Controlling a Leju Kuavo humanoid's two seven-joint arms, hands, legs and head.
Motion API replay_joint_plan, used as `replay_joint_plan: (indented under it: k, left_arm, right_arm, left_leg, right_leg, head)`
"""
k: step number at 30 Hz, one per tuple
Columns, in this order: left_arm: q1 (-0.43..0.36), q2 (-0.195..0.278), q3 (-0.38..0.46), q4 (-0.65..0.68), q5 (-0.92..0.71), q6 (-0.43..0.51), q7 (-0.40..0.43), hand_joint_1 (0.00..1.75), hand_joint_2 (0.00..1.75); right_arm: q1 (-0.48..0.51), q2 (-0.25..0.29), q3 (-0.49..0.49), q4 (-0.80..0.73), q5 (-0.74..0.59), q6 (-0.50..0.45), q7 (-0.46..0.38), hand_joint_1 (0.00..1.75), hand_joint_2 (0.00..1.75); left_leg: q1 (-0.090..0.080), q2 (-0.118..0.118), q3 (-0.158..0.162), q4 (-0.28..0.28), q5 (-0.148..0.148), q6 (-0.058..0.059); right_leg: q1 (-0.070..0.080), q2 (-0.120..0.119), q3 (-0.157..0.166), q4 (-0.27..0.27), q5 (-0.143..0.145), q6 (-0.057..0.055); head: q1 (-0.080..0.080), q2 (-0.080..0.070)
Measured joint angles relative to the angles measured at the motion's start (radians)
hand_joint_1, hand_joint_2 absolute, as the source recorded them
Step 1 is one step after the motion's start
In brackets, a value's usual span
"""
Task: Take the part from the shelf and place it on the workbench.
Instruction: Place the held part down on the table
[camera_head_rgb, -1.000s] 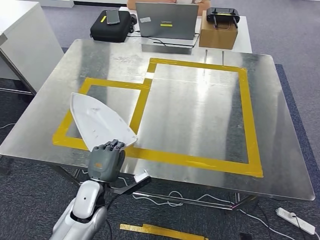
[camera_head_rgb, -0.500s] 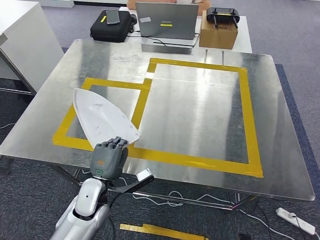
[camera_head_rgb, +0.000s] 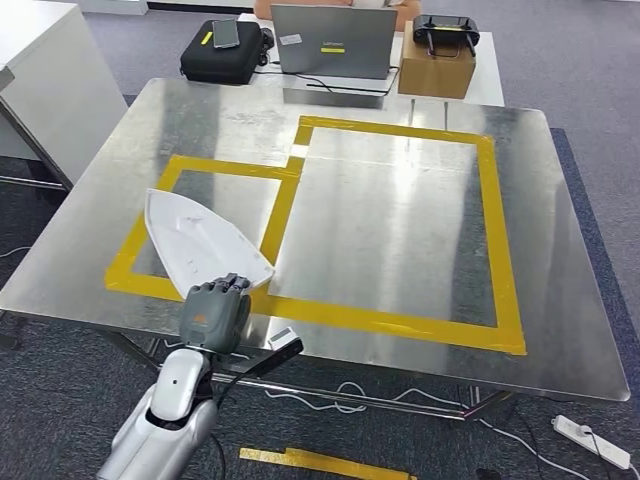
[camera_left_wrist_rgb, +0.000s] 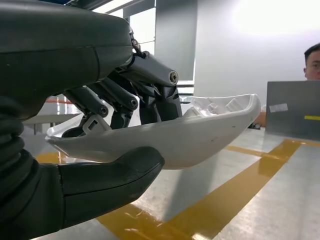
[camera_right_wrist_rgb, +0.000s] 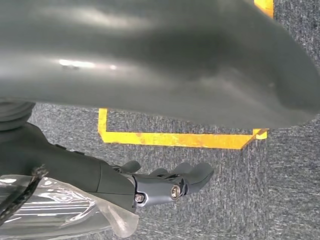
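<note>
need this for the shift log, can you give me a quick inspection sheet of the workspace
surface: steel workbench marked with yellow tape outlines
job's things: white part held above the smaller outline
clutter: laptop, black case and cardboard box on the far table
hands: left hand grips the part; right hand hangs over the carpet, holding nothing
cables: white cables and power strip under the bench
surroundings: grey carpet, person behind the laptop

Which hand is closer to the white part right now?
Left. The left hand grips the white part above the workbench; the right hand hangs over carpet, apart from it.
</note>
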Motion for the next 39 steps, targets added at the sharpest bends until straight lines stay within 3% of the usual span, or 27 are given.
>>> replay_joint_plan:
  k: [15,39]
  left_arm:
    - [-0.009,-0.008,0.035,0.111,0.046,0.000,-0.002,1.75,1.75]
    - [-0.009,-0.002,0.066,0.119,0.016,0.018,-0.064,1.75,1.75]
  right_arm:
    - [0.000,0.006,-0.013,0.000,0.003,0.001,0.002,0.00,0.00]
    - [0.000,0.009,-0.031,0.000,0.032,0.017,0.001,0.00,0.00]
  left_leg:
    - [0.000,0.000,0.000,0.000,0.000,0.000]
    - [0.000,0.000,0.000,0.000,0.000,0.000]
  right_leg:
    - [0.000,0.000,0.000,0.000,0.000,0.000]
    - [0.000,0.000,0.000,0.000,0.000,0.000]
  head:
    - [0.000,0.000]
    - [0.000,0.000]
